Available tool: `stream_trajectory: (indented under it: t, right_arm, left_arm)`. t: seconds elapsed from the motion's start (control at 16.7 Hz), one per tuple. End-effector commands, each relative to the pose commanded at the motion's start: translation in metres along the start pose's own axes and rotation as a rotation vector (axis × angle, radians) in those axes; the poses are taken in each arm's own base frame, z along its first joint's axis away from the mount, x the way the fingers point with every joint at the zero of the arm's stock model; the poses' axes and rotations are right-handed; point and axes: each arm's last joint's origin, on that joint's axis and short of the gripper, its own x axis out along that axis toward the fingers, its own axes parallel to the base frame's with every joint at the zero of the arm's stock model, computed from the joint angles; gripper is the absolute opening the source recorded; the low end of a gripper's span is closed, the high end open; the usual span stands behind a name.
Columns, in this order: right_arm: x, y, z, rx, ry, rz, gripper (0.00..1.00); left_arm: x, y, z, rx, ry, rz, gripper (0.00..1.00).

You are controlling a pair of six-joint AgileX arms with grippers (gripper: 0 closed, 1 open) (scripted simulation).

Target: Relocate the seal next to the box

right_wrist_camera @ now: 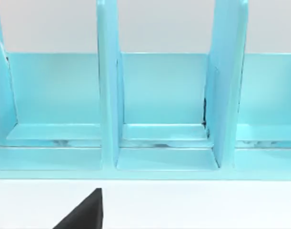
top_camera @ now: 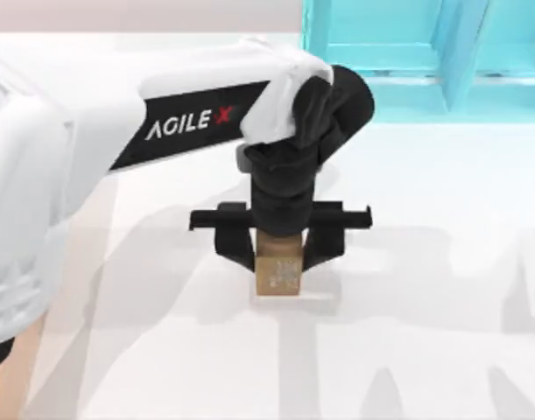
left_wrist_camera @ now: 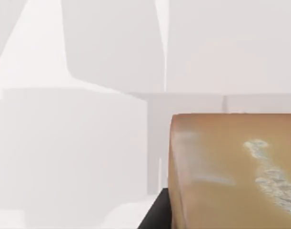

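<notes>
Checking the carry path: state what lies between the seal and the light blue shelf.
In the top view, the left gripper and its black wrist lie between the seal and the light blue shelf, over white table.

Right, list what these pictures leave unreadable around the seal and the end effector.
- Top view: the seal's upper part, hidden under the left end effector.
- Left wrist view: the seal runs off the frame edge.
- Top view: the blue shelf is cut by the edge.

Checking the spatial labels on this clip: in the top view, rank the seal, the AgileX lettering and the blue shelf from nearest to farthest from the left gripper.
1. Seal, between the left gripper's fingers, mid-table.
2. AgileX lettering, on the arm, up-left.
3. Blue shelf, far edge of the table, to the right.
</notes>
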Motion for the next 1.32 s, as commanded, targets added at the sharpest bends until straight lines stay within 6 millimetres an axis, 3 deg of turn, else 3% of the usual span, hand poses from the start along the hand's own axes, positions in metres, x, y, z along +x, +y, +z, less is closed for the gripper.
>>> stream_trajectory:
  t: [0.24,0.54,0.66,0.96,1.14,1.32]
  right_arm:
    - [0.0,0.0,0.0,0.0,0.0,0.0,1.0]
    - [0.0,0.0,0.0,0.0,0.0,0.0,1.0]
    - [0.0,0.0,0.0,0.0,0.0,0.0,1.0]
    - [0.0,0.0,0.0,0.0,0.0,0.0,1.0]
    - [0.0,0.0,0.0,0.0,0.0,0.0,1.0]
    - [0.0,0.0,0.0,0.0,0.0,0.0,1.0]
  left_arm:
    - [-0.025,0.001,-0.001,-0.001,-0.001,-0.001,0.0]
    - [-0.024,0.002,0.0,0.001,0.002,0.002,0.0]
    - [-0.03,0.012,-0.002,0.002,0.005,0.004,0.0]
    - [-0.075,0.08,-0.023,0.001,0.002,0.001,0.0]
    - [-0.103,0.132,-0.054,0.0,-0.01,-0.006,0.0]
    - [-0.117,0.173,-0.088,0.0,-0.016,-0.009,0.0]
